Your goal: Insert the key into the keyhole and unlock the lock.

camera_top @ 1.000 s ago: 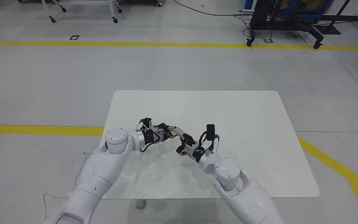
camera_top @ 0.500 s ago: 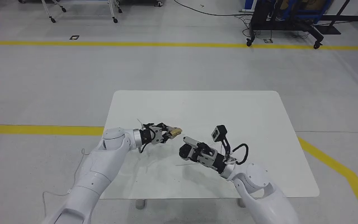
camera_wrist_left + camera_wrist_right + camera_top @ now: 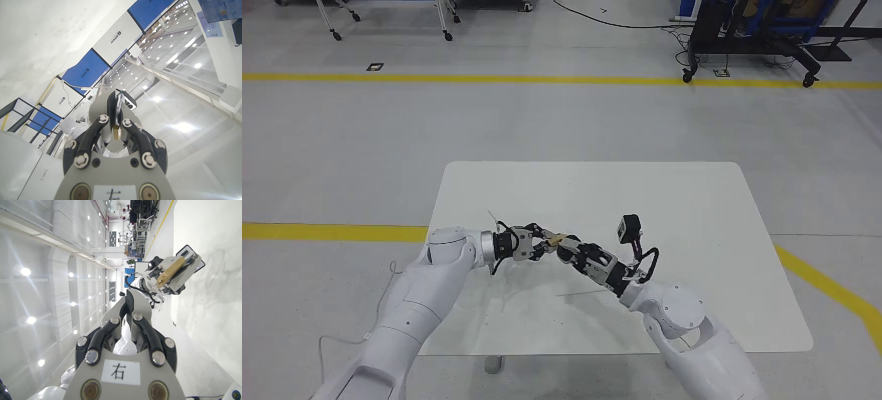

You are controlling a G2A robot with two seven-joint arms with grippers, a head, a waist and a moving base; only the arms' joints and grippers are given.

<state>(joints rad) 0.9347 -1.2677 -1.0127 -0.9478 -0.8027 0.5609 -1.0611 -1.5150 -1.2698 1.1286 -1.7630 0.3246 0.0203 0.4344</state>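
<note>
From above, the left gripper [image 3: 546,240] is squeezing the brass padlock [image 3: 556,238] over the table [image 3: 692,200], with the right gripper [image 3: 569,250] sitting just beside it. A dark cart [image 3: 752,45] is standing far away, blocking nothing.

In the left wrist view, the padlock [image 3: 117,133] is sitting tight between the fingers [image 3: 111,100].

In the right wrist view, the right gripper [image 3: 130,301] is pinching shut; I cannot tell if it is holding the key. The padlock [image 3: 172,273] is tilting, so a push may be missing the keyhole or twisting the padlock loose.
</note>
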